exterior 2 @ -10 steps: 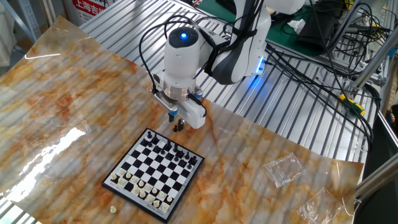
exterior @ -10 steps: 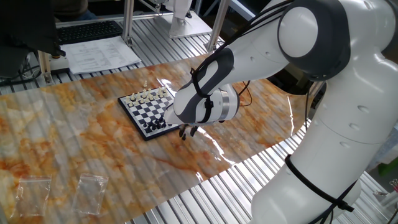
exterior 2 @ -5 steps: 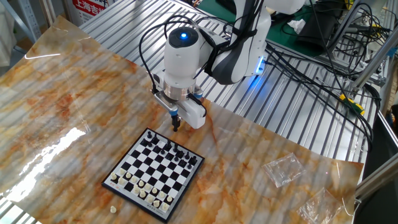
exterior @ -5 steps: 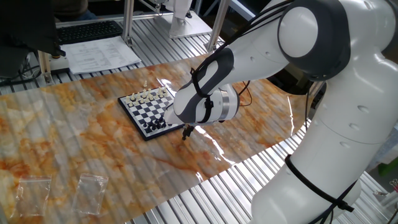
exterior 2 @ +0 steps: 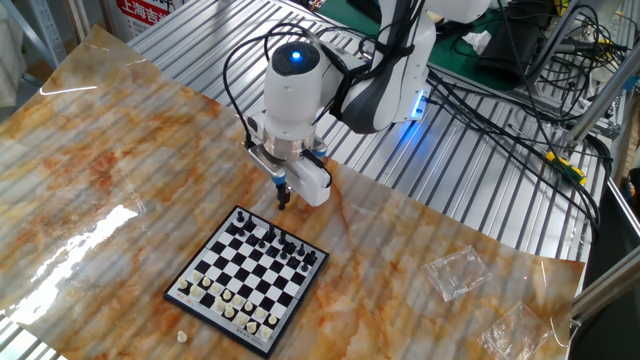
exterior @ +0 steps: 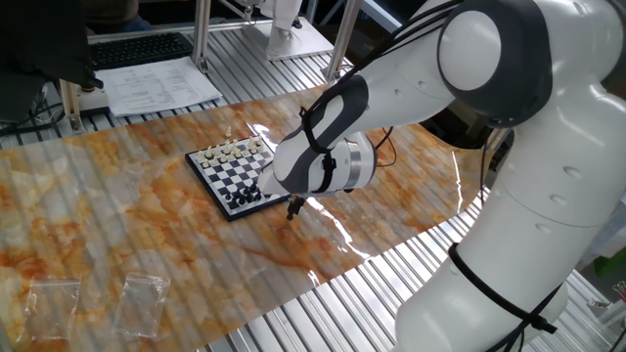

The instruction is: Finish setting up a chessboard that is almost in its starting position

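Note:
The chessboard is a small black-and-white travel board on the marbled table cover. It has a row of cream pieces on one side and black pieces on the other. One cream piece lies off the board beyond the cream side. My gripper is low over the cover, just off the board's black-side corner. Its fingers are pinched together.
Two clear plastic bags lie on the cover away from the board. Paper sheets and a keyboard sit on the metal bench behind. Cables run across the bench near the arm's base.
The fingers were apart one second ago and have closed at the same spot beside the board. The arm has hardly moved since.

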